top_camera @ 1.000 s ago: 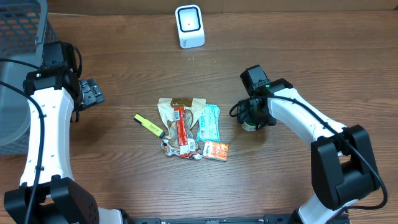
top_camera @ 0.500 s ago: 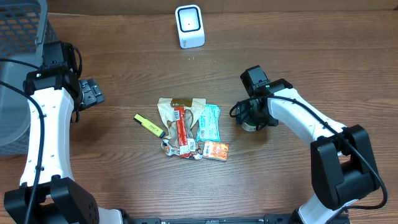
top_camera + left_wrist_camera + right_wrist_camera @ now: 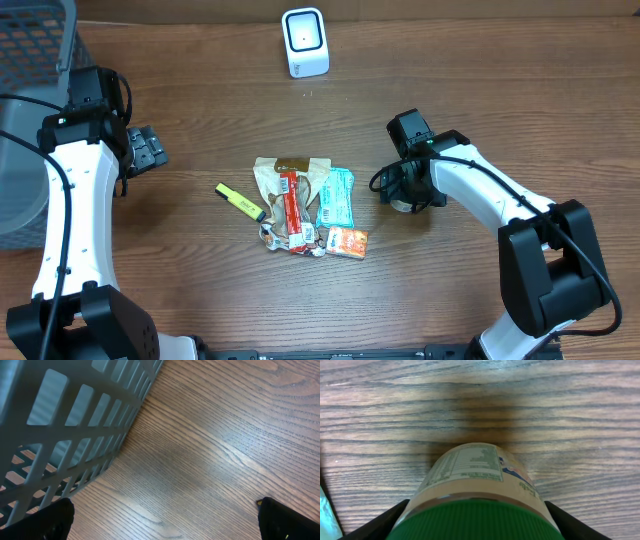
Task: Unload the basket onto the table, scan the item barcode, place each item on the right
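Wrist shows jar (image 3: 470,467) label (overhead doesn't); right jaws flank it, grip unclear; left jaws apart.

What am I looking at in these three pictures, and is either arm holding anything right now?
The machine is two robot arms at a wooden table, each ending in two-finger jaws. The wide picture comes from a camera fixed above the table. It shows the left arm and the right arm. The other two pictures come from a camera on each wrist, looking past that arm's own jaws.

On the table are a white scanner at the far edge, a pile of snack packets in the middle, a yellow highlighter beside them and a grey basket at the left.

The left jaws are open and empty, next to the basket. The right jaws straddle a green-lidded jar with its printed label in view. I cannot tell whether they press on it.
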Robot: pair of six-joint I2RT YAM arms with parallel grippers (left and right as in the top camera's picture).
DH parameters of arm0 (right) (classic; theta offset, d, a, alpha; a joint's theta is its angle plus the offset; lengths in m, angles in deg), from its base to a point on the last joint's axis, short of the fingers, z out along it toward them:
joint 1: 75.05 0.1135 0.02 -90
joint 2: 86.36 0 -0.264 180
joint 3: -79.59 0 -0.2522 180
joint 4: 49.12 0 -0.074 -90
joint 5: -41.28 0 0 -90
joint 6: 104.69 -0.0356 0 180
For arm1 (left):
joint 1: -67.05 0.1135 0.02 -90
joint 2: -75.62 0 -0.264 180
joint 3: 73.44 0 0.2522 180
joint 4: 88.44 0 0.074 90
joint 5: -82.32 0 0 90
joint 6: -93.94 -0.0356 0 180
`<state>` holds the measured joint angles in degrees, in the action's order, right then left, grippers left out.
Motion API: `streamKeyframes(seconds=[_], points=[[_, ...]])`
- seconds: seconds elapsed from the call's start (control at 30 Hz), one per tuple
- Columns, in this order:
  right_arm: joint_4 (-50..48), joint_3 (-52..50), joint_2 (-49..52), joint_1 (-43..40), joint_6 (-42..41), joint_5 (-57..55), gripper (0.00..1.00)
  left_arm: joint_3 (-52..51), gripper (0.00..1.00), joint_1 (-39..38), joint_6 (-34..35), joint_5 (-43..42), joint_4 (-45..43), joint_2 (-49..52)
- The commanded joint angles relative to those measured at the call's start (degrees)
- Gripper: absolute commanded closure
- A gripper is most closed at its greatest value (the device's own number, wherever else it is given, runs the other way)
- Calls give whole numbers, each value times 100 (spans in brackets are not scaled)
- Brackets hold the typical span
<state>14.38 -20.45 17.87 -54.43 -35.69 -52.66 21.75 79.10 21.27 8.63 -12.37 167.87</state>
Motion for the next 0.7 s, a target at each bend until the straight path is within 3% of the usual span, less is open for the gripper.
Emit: streamKeyframes(seconds=[0.0,0.67], points=[[-24,-44,48,-13,-15,-22,19,92,0,-9,-105,15,0,-85],[160,310,48,-13,-15,-24,25,92,0,-9,-105,13,0,-85]])
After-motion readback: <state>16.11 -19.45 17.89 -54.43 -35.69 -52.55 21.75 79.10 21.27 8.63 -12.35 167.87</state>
